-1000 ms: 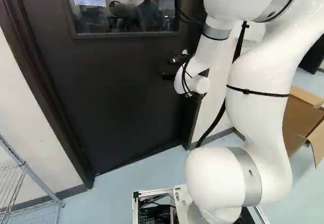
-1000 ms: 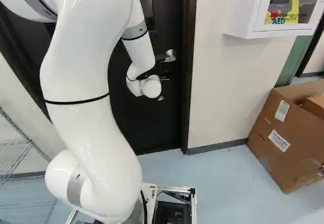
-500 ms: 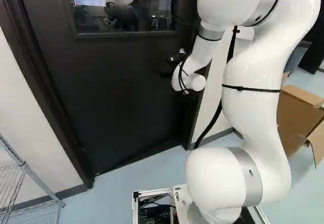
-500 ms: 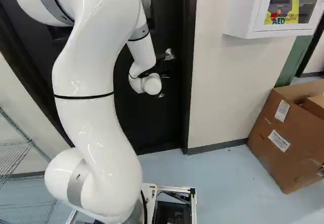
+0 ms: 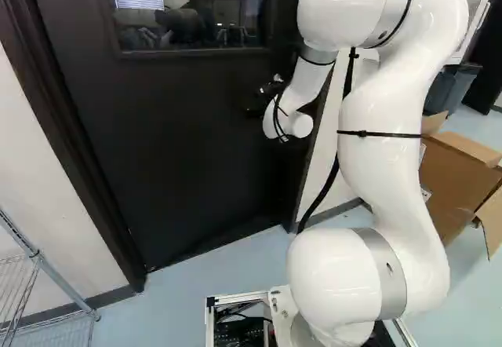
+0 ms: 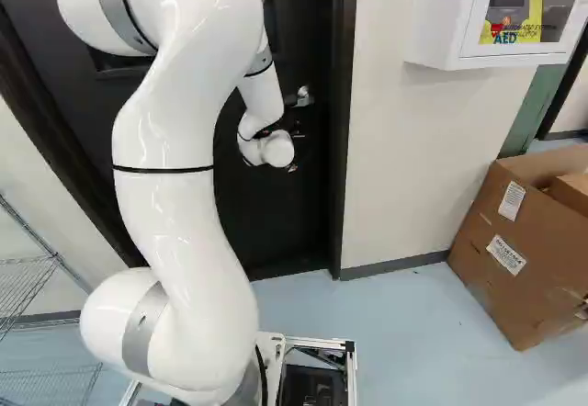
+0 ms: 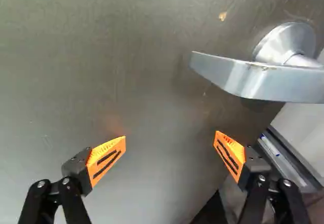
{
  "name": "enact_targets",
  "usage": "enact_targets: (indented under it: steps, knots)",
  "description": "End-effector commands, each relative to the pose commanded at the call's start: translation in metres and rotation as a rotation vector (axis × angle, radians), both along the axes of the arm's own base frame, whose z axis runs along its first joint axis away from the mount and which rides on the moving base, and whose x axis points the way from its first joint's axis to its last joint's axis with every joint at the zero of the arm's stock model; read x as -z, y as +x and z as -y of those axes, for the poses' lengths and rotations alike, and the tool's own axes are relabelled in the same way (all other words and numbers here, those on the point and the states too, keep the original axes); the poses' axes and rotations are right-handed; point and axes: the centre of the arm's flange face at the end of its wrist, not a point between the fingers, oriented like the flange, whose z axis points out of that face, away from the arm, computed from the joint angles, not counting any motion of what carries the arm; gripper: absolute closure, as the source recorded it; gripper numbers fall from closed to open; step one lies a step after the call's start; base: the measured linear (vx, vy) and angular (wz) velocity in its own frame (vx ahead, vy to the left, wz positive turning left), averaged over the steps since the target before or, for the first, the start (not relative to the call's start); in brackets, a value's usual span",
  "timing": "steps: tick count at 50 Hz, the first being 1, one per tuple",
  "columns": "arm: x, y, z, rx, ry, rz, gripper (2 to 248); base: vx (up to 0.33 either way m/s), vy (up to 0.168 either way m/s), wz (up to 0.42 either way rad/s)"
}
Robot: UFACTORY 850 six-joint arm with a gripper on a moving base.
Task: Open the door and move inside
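Observation:
The dark door [image 5: 157, 143] stands slightly ajar, its handle side swung away from the base. My gripper [image 5: 264, 98] is small and dark against it, near the handle. Seen in the wrist view, the gripper [image 7: 169, 145] is open, its orange-padded fingers wide apart with nothing between them. The silver lever handle [image 7: 258, 79] lies ahead of the fingers and off to one side, outside their gap. Door surface [image 7: 152, 82] fills most of what lies ahead; whether the fingertips touch it I cannot tell. The handle's mount also shows in the right base view [image 6: 303, 96].
Dark door frame [image 6: 342, 149] borders the opening on the handle side, with a pale wall [image 6: 404, 167] beside it. A white AED cabinet [image 6: 441, 20] hangs there, above a cardboard box [image 6: 514, 250]. A wire rack [image 5: 39, 264] stands on the hinge side.
The door has swung a little farther from the base, its window and handle shifting with it. My arm has reached forward, its wrist following the door. The base has not moved.

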Motion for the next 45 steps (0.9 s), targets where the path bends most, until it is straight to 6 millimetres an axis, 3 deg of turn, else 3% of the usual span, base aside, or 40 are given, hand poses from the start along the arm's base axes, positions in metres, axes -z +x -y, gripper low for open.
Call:
enact_targets:
  steps: [45]
  knots:
    - [0.014,0.089,-0.012,-0.135,-0.05,0.098,3,0.0,0.0,0.0]
